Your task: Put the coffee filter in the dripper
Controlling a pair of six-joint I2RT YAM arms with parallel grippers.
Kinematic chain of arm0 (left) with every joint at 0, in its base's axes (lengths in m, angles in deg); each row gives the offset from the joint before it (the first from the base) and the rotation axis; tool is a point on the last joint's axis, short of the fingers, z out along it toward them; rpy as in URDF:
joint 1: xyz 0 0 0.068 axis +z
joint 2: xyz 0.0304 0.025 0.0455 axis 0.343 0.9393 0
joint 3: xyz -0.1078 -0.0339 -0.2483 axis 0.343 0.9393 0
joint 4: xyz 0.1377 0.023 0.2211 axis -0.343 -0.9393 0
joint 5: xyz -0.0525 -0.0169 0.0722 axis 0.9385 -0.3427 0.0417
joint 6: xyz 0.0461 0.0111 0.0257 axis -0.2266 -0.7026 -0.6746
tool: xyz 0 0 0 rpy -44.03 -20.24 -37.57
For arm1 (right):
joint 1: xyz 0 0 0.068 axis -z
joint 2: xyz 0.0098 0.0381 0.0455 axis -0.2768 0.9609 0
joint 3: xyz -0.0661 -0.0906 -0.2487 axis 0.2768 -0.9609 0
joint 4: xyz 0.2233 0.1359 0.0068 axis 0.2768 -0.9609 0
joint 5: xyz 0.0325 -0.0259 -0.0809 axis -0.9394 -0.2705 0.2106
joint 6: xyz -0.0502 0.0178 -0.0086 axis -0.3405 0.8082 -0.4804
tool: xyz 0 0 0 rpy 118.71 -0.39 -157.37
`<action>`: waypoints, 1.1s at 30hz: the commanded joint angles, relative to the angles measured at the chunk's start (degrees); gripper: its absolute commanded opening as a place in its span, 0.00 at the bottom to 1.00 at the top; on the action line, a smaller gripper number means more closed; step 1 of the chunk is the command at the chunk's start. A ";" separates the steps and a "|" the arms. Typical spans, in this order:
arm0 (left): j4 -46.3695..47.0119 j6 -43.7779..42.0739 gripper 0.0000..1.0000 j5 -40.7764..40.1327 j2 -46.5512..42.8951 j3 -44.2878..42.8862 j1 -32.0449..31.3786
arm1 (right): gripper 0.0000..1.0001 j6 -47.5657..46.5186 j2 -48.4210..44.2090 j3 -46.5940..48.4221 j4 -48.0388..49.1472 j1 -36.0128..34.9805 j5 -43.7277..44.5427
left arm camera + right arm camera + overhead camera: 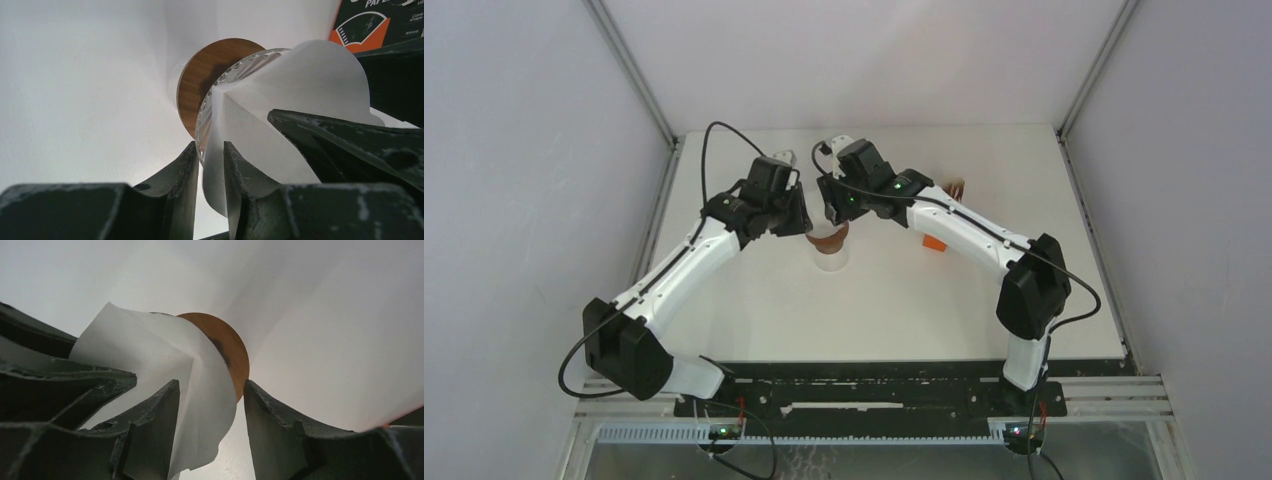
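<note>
Left end effector (210,148) pinches the coffee filter (300,85); right end effector (211,385) stands apart around its edge; ease it straight down into the dripper (207,75), gently.

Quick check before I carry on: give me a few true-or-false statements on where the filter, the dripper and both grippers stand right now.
1. The coffee filter lies flat on the table. False: it is opened into a cone at the dripper.
2. The right gripper has its jaws wide apart. True.
3. The left gripper has the filter's edge between its fingers. True.
4. The dripper lies on its side. False: it stands on a clear cup, beneath both grippers.
5. In the top view, the orange box is left of the dripper. False: it is to the right, partly under the right arm.
</note>
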 commanded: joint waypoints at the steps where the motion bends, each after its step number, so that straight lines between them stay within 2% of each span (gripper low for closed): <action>1: 1.43 -1.33 0.31 0.00 -0.58 -4.69 0.28 | 0.59 0.73 -4.72 0.01 3.51 0.32 -0.56; 5: 1.41 -1.26 0.36 -0.46 -1.03 -5.48 0.28 | 0.61 0.86 -5.78 -0.46 4.29 0.58 -0.85; 11: 1.25 -1.50 0.37 -0.71 -0.74 -6.69 0.28 | 0.61 0.88 -5.63 -0.66 4.49 0.85 -0.64; 21: 0.11 -1.69 0.35 -0.95 -0.45 -5.40 0.28 | 0.61 1.31 -3.76 -1.07 4.43 1.73 -1.51; 33: 0.72 -1.50 0.34 0.11 0.62 -4.14 0.28 | 0.61 1.23 2.60 1.15 2.47 2.37 -2.03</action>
